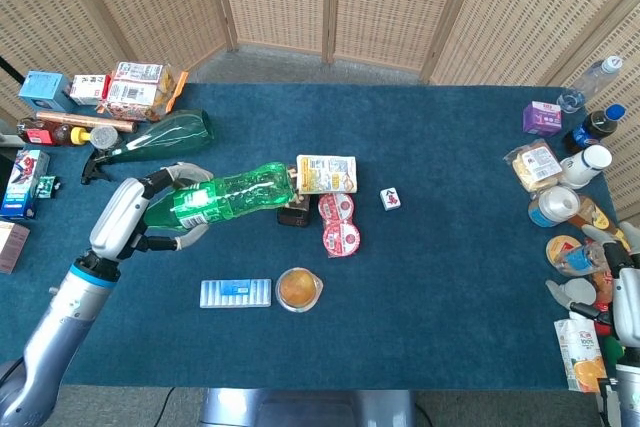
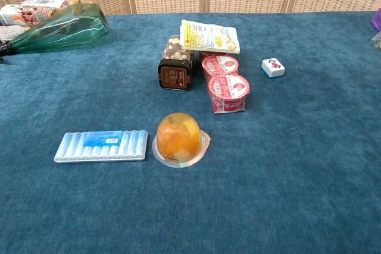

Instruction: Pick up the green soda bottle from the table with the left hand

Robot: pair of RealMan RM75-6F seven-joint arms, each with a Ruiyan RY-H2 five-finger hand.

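While the left hand [image 1: 135,209] grips it, the green soda bottle [image 1: 225,194] lies near-horizontal, base rightward.

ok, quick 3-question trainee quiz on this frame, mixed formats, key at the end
1. True or false: the left hand holds the green soda bottle lying roughly level rather than upright.
2. Multiple choice: in the chest view, what lies just left of the orange jelly cup?
A. the small white tile
B. the blue-and-white blister pack
C. the two red-lidded cups
3. Fill in: the bottle shows in the head view but not in the ____ view.

Key: 1 true; 2 B; 3 chest
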